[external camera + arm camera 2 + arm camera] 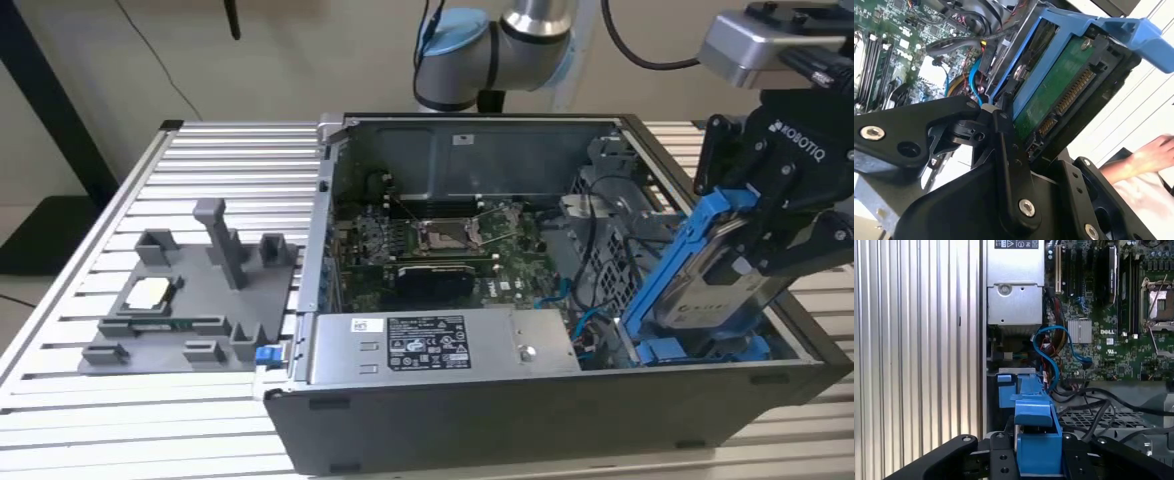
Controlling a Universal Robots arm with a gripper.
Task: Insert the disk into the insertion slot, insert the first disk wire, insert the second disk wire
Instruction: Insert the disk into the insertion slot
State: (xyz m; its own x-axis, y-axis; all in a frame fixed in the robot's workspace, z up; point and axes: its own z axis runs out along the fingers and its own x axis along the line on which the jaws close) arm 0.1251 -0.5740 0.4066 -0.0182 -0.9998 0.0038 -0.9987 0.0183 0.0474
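The disk (717,283), a silver-grey drive in a blue carrier frame, stands steeply tilted inside the open computer case (534,410) at the exterior view's right. My gripper (758,232) is shut on its upper part. The disk's lower end rests at the blue insertion slot (701,350) on the case floor. In the second wrist view the disk's green circuit side (1056,97) and connector face the camera, with a black finger (1010,165) against the carrier. The first wrist view has the carrier's blue tab (1035,415) between my fingers. A blue disk wire (1049,357) loops beside the slot.
A silver power-supply box (427,345) lies along the case's near side, with the motherboard (441,240) behind it. Black cables (1094,410) cross a grille near the slot. A grey fixture (187,300) sits on the ribbed table. A person's hand (1149,155) is close by.
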